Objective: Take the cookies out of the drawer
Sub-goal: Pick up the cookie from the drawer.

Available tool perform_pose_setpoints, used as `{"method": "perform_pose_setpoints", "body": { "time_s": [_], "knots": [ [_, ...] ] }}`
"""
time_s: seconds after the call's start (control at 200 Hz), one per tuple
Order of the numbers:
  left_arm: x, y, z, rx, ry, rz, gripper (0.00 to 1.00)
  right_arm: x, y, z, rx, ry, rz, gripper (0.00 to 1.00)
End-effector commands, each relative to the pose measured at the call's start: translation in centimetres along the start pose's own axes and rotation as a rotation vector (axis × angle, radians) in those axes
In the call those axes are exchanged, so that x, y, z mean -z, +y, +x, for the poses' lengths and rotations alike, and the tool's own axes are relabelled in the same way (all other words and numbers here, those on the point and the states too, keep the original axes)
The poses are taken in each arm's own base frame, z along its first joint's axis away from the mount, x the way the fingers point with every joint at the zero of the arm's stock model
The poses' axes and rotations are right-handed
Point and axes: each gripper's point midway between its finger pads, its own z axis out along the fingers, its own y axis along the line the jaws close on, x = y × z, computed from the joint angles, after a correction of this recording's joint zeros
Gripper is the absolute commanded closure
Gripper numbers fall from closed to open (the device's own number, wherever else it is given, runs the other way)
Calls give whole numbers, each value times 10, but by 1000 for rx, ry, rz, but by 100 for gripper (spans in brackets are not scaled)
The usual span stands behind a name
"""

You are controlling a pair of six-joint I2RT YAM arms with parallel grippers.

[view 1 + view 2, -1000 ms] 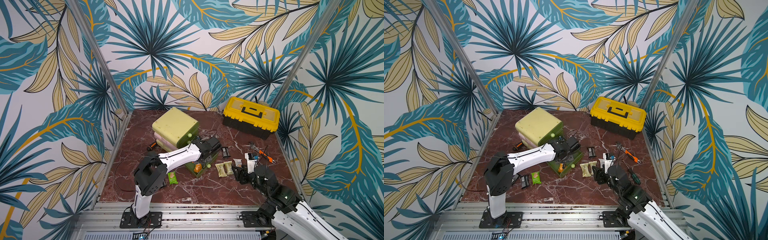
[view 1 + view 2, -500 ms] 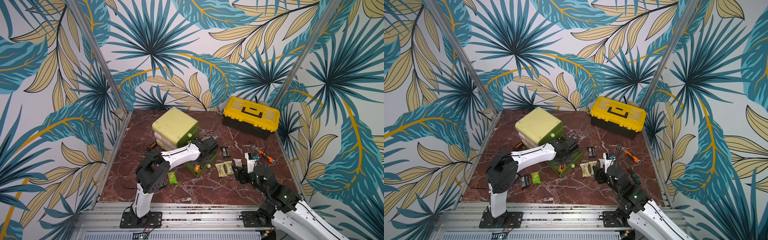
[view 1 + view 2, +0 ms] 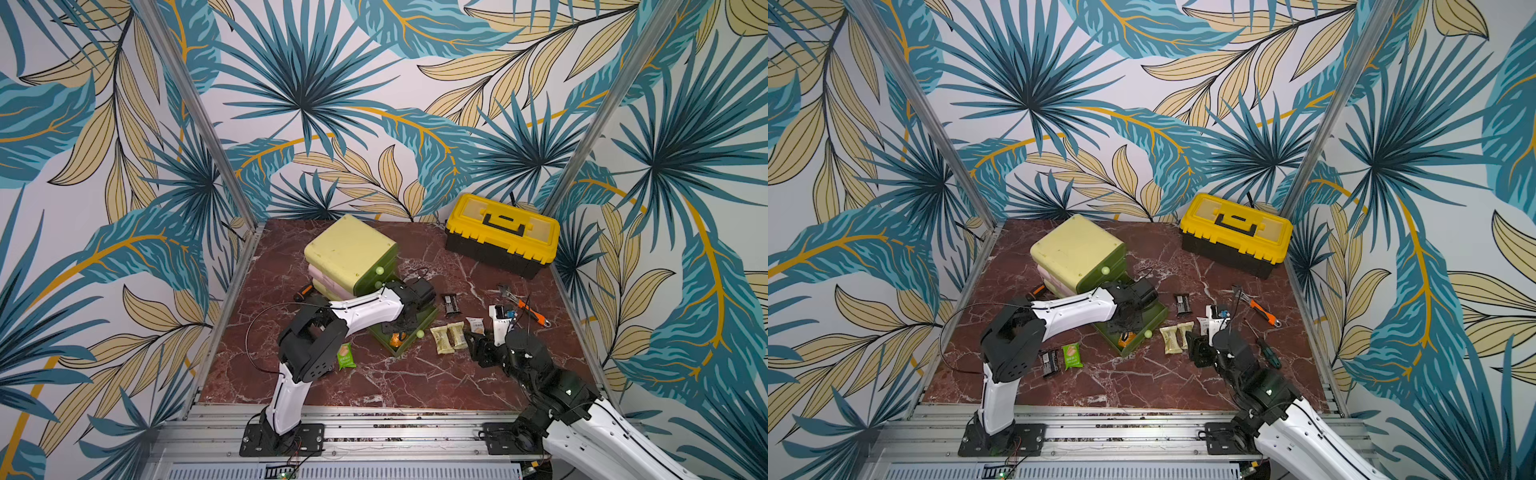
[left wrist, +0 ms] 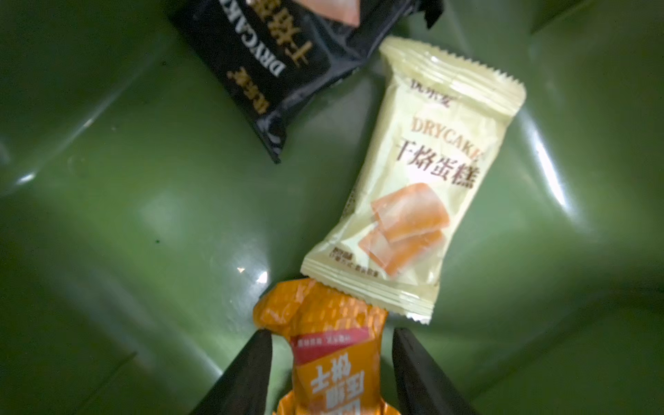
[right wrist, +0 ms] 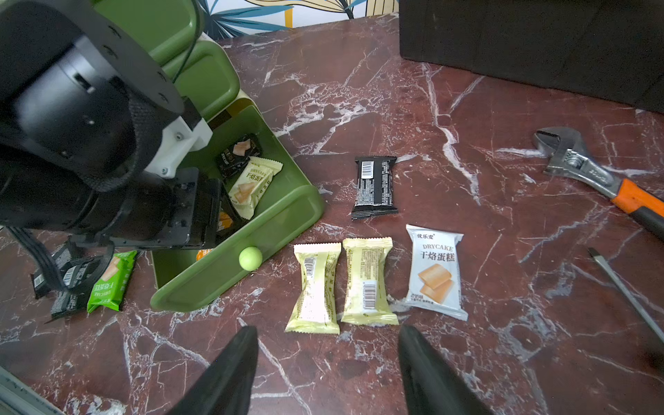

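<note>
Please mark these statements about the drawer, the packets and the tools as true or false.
1. The yellow toolbox is closed. True.
2. A cream-yellow packet lies in the green drawer. True.
3. The right gripper holds the white packet. False: its jaws are open and empty; the packet lies on the table.
4. The adjustable wrench is in the drawer. False: it lies on the table.

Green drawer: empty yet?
Not empty: the drawer holds a black packet, cream packet and orange packet, the last between open jaws of the left gripper.
</note>
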Motion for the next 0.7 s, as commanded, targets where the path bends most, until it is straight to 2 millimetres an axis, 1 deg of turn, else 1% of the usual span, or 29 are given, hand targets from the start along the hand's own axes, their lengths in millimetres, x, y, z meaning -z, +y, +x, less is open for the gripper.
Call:
{"method": "perform_pose_setpoints", "body": {
  "time_s": [0.0,0.14,0.215,0.696],
  "knots": [
    [-9,6,9,-25,36,-27,44,-2,-6,9,2,25,26,34],
    [-12,6,12,-32,47,-28,46,-2,-6,8,4,23,26,34],
    [-12,6,11,-33,44,-31,50,-2,-6,7,4,21,27,34],
    [15,4,-6,-37,-21,-8,62,-1,-5,10,0,25,18,34]
  ]
}}
